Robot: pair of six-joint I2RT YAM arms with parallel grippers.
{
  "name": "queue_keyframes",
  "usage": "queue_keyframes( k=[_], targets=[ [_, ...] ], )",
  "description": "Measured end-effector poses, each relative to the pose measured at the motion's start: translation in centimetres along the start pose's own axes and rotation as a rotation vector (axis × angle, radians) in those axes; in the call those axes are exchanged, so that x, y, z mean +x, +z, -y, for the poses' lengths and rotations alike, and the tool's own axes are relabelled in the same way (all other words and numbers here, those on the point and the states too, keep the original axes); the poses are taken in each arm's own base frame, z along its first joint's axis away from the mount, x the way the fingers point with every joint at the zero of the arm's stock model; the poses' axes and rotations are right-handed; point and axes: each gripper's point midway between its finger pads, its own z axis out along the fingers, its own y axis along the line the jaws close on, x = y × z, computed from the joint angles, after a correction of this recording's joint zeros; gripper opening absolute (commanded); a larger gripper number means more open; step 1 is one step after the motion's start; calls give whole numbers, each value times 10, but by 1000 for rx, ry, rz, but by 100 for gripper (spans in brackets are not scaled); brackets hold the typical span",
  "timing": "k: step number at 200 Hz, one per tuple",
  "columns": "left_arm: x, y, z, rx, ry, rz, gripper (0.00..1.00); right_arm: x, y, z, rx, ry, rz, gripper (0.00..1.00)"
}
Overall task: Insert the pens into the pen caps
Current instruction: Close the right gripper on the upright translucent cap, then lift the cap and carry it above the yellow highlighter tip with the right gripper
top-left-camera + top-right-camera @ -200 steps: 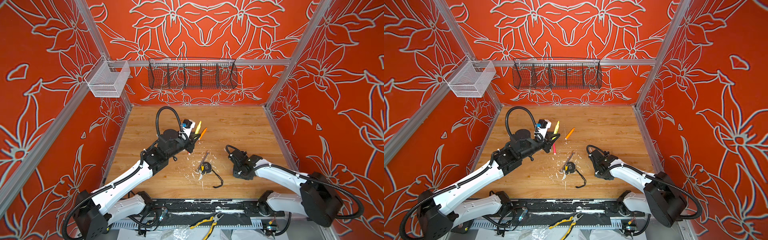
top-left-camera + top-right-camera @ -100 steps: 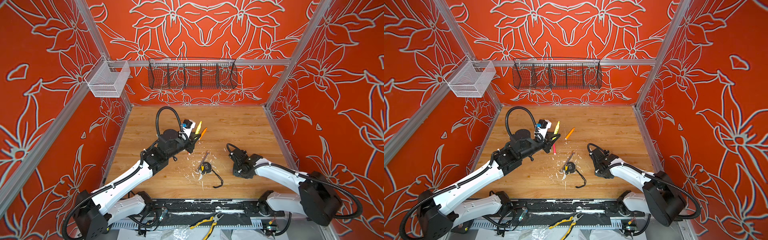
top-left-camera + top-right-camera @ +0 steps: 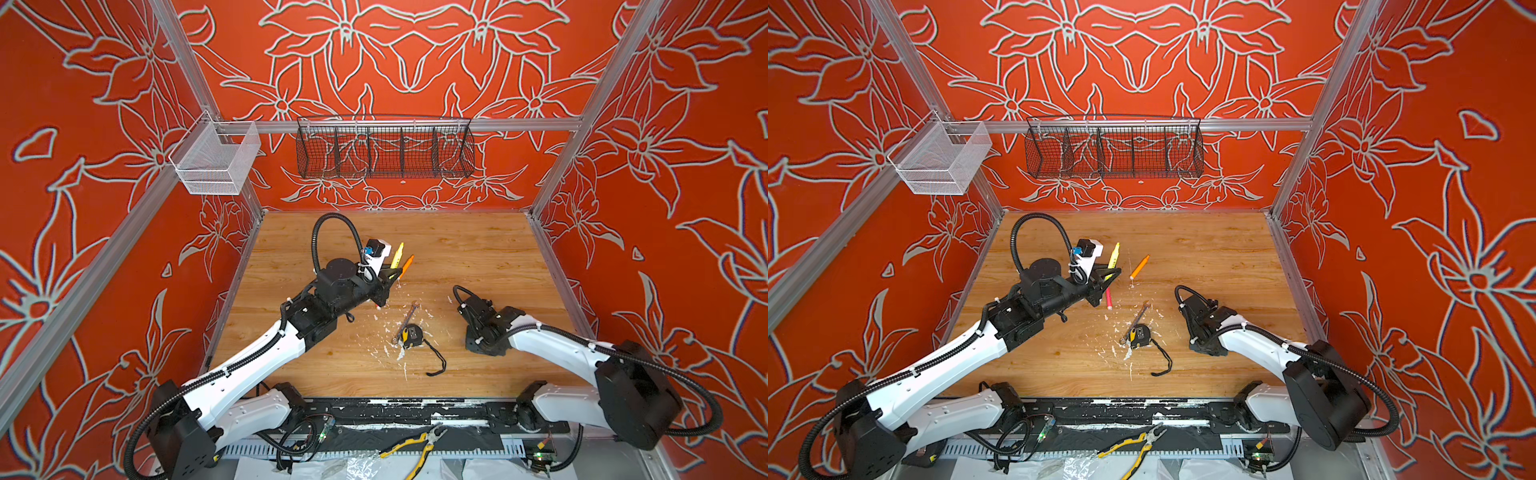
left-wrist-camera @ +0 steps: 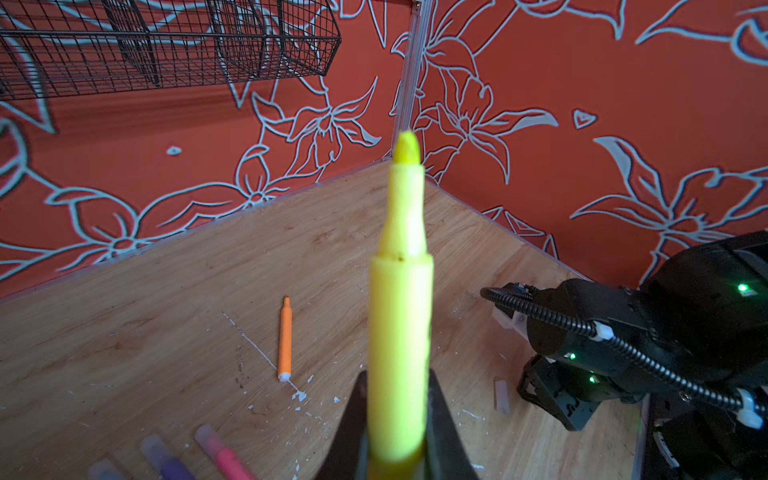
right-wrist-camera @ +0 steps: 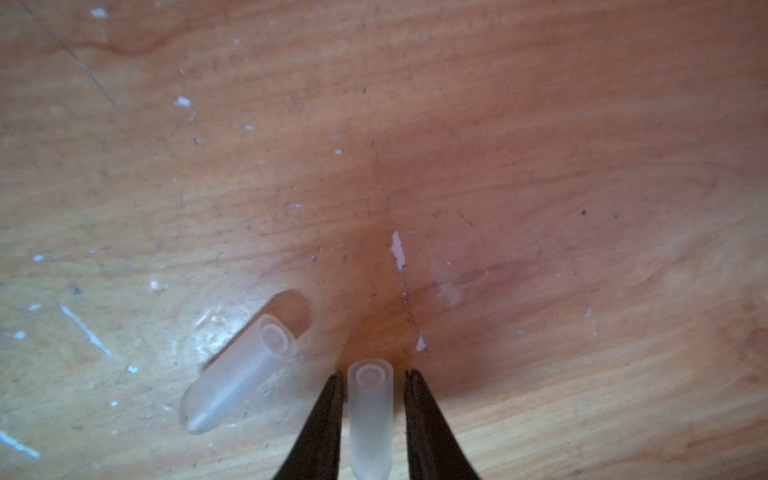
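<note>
Nearest, at the front rail, lies one pair of yellow-handled pliers (image 3: pixel 1133 446). Just past it on the wooden table (image 3: pixel 1225 257), one grey wrench (image 3: pixel 1137 320) lies just beside one tape measure (image 3: pixel 1138 336) among white paint flecks.

To their right the right gripper (image 5: pixel 374 376) points down at the board. Its jaws are apart, one on either side of a clear cap (image 5: pixel 370 415), with a sliver of gap on each side, so the cap is not clamped. A second cap (image 5: pixel 237 374) lies just beside it at an angle, which makes two loose caps there.

Farther in, the left gripper (image 4: pixel 397 399) is clamped on the yellow pen (image 4: pixel 401 291), whose bare tip points away. Beneath it three pens lie side by side: the pink pen (image 4: pixel 226 455), the purple pen (image 4: pixel 170 461) and a third pen (image 4: pixel 104 469) too blurred to colour. Each seems to wear a pale cap. The orange pen (image 4: pixel 285 338) lies alone beyond them, uncapped, so five pens show in all.

On the walls hang two baskets, one white mesh basket (image 3: pixel 942 166) on the left wall and one black wire basket (image 3: pixel 1115 149) on the far wall.
</note>
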Motion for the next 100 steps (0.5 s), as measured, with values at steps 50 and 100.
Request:
queue_keyframes(
  k=[50, 100],
  targets=[
    [-1, -1, 1, 2, 1, 5, 0, -1, 0, 0, -1, 2, 0, 24],
    [-2, -2, 1, 4, 1, 7, 0, -2, 0, -2, -8, -2, 2, 15]
  ],
)
